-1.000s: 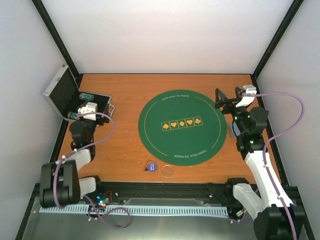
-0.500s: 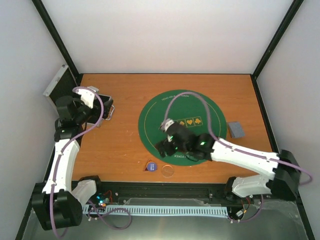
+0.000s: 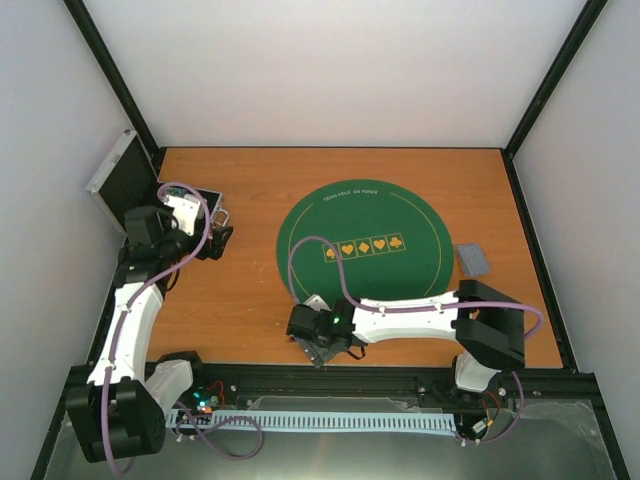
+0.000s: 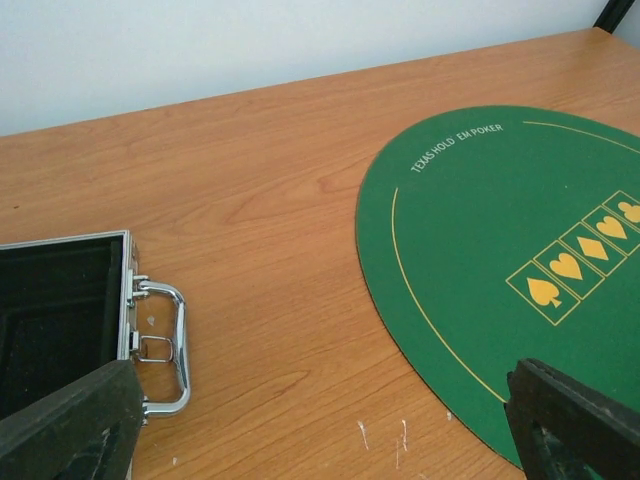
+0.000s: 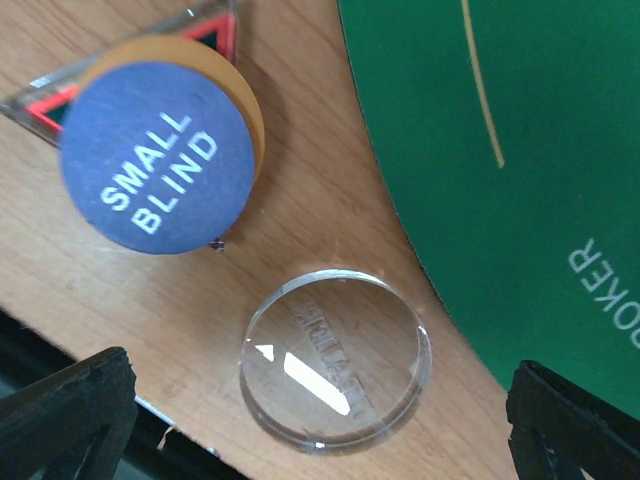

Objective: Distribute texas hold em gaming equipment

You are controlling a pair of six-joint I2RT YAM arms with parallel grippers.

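Wooden table (image 3: 250,300), with a round green mat (image 3: 365,250) at its centre. Silver case (image 3: 112,175) lies open at the far left. The left gripper (image 4: 320,430) hangs beside its handle, jaws wide, empty. The right gripper (image 5: 318,420) is low at the mat's near edge, jaws wide, empty, over the clear disc (image 5: 335,360). Grey-blue card stack (image 3: 472,260) sits right of the mat. Purple-blue "SMALL BLIND" chip (image 5: 150,155) rests on an orange chip (image 5: 245,95), overlapping the red-edged triangle (image 5: 212,28), near the disc.
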